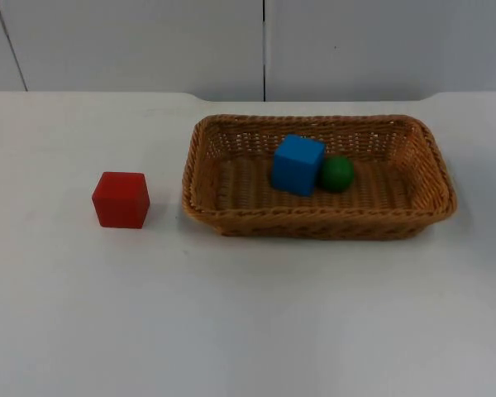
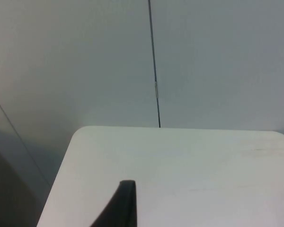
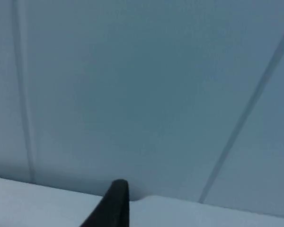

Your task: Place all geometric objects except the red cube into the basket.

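Observation:
A woven wicker basket (image 1: 231, 217) stands right of the table's middle. Inside it a blue cube (image 1: 298, 164) rests beside a green ball (image 1: 337, 174), the two touching or nearly so. A red cube (image 1: 121, 199) sits alone on the white table, left of the basket and apart from it. My left gripper (image 2: 125, 203) waits over a rounded table corner, facing the grey partition wall. My right gripper (image 3: 114, 203) also waits, held at the table's far edge and pointed at the wall. Neither gripper has anything near it.
The white table (image 1: 248, 331) ends at the grey partition wall (image 1: 149, 41). Bare table surface lies in front of the basket and around the red cube.

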Controlling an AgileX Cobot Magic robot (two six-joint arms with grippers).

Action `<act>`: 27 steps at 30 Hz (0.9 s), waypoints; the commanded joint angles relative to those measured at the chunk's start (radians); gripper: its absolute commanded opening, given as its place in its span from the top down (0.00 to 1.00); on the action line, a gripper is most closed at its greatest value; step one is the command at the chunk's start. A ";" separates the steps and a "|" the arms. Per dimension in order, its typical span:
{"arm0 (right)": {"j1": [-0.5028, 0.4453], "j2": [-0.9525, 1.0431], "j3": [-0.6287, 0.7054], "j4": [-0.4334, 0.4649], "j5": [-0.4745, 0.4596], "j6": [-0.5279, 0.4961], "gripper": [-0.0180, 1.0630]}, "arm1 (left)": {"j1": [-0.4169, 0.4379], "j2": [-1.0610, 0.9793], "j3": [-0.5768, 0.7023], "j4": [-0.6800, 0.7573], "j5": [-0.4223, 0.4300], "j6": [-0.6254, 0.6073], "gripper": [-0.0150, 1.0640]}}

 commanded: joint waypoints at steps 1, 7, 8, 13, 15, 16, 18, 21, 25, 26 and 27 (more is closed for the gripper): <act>-0.128 -0.056 -0.006 0.173 0.055 -0.154 0.01 | 0.003 -0.005 0.004 -0.004 -0.016 -0.008 0.02; -0.282 -0.083 -0.002 0.483 0.136 -0.413 0.01 | 0.003 -0.005 0.004 -0.006 -0.014 -0.027 0.02; -0.319 -0.083 -0.002 0.511 0.146 -0.425 0.01 | 0.003 -0.005 0.004 -0.006 -0.014 -0.027 0.02; -0.338 -0.083 -0.002 0.485 0.149 -0.423 0.01 | 0.003 -0.005 0.002 -0.001 -0.044 -0.027 0.02; -0.338 -0.083 -0.002 0.480 0.150 -0.423 0.01 | 0.003 -0.005 0.002 -0.001 -0.065 -0.035 0.02; -0.338 -0.083 -0.002 0.481 0.150 -0.421 0.01 | 0.003 -0.005 0.002 -0.001 -0.067 -0.035 0.02; -0.338 -0.083 -0.002 0.481 0.150 -0.421 0.01 | 0.003 -0.005 0.002 -0.001 -0.067 -0.035 0.02; -0.338 -0.083 -0.002 0.477 0.150 -0.421 0.01 | 0.003 -0.005 0.002 0.016 -0.068 -0.035 0.02; -0.338 -0.083 -0.002 0.477 0.142 -0.421 0.01 | 0.003 -0.005 0.002 0.021 -0.104 -0.030 0.02; -0.338 -0.083 -0.002 0.477 0.138 -0.421 0.01 | 0.003 -0.005 0.002 0.032 -0.121 -0.030 0.02; -0.338 -0.083 -0.002 0.481 0.138 -0.421 0.01 | 0.003 -0.005 0.002 0.053 -0.146 -0.030 0.02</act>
